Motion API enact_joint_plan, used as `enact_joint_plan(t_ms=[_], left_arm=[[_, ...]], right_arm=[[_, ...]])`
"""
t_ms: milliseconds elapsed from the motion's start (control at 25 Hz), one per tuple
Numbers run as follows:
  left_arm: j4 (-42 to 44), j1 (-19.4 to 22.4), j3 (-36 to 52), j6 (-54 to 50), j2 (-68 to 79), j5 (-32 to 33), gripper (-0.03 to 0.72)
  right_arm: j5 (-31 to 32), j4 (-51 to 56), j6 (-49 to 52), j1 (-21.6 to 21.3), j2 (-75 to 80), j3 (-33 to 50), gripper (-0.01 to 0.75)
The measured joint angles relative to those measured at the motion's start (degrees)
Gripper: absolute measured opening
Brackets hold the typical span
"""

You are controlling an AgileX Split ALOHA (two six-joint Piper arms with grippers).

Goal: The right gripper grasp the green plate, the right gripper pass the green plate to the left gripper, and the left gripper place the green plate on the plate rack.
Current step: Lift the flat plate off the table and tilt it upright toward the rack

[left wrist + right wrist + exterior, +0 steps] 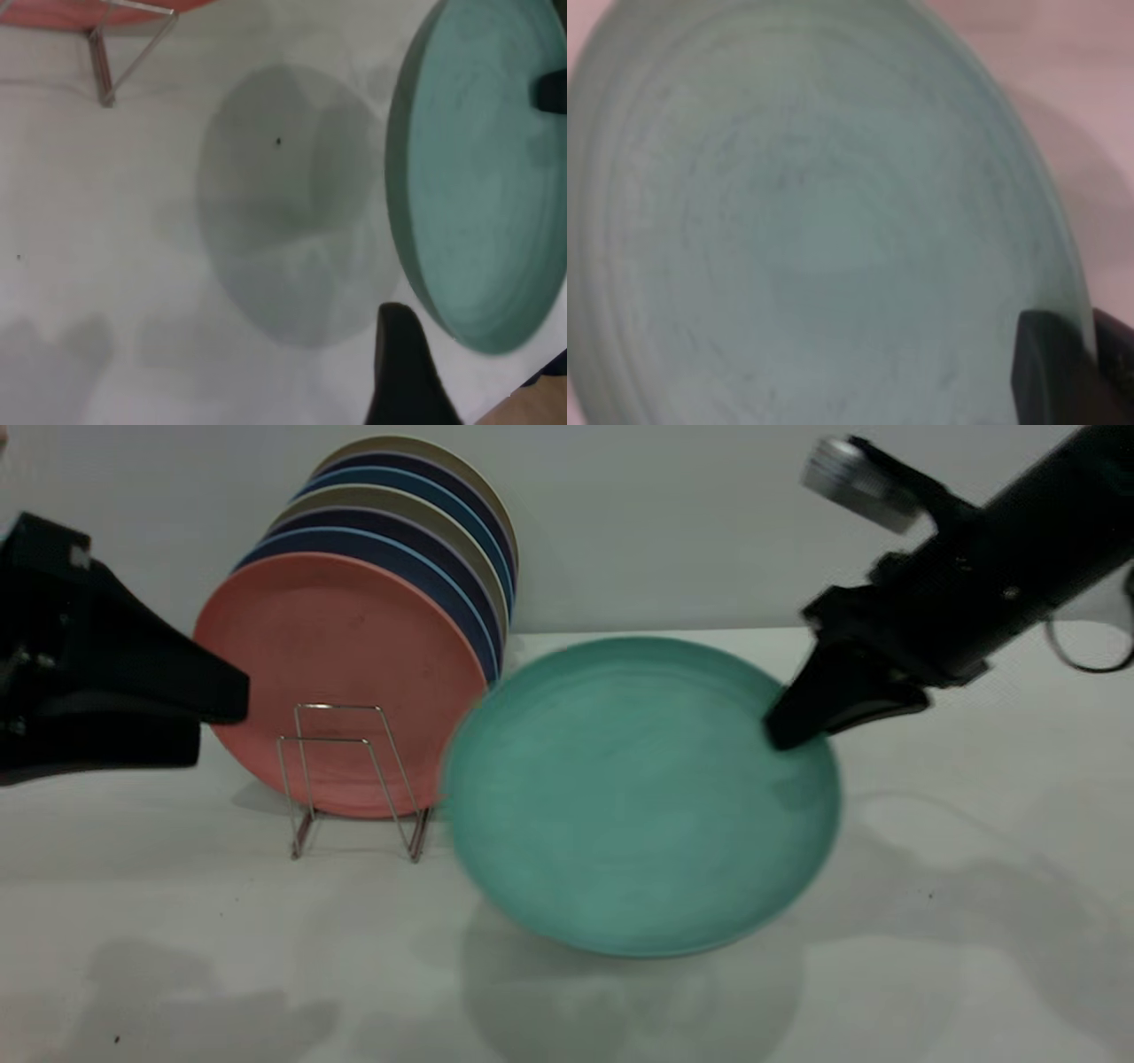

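Note:
The green plate (638, 797) hangs tilted above the white table, its face toward the exterior camera and its shadow below it. My right gripper (788, 731) is shut on the plate's upper right rim. In the right wrist view the rim sits between the two jaws of this gripper (1090, 354) and the plate (815, 221) fills the frame. My left gripper (221, 722) is at the far left with its jaws apart, empty, well clear of the plate. The left wrist view shows one finger (403, 363) and the plate (478, 177) beyond it. The plate rack (341, 708) stands between them, its front loops bare.
A salmon-pink plate (337, 664) stands in the rack, with several blue and tan plates (425, 522) stacked upright behind it. The rack's front end (99, 62) shows in the left wrist view. The table (974, 957) is white.

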Motion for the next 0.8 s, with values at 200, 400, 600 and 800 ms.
enact_joint_plan(t_ms=[200, 400, 600, 800], left_arm=[[-2.41, 0.00, 0.00, 2.07, 0.71, -0.11, 0.466], [-3.80, 0.00, -0.01, 3.62, 0.71, -0.11, 0.466], [-3.94, 0.00, -0.06, 3.93, 0.71, -0.17, 0.464], [-4.15, 0.00, -0.06, 4.05, 0.71, -0.22, 0.442]], right_arm=[[0.43, 3.93, -1.04, 4.92, 0.00, 0.00, 0.013], [1.23, 9.39, -3.78, 8.22, 0.00, 0.00, 0.013], [4.41, 15.17, -6.39, 9.37, 0.00, 0.00, 0.013], [10.11, 22.14, -10.14, 9.36, 0.00, 0.00, 0.017]])
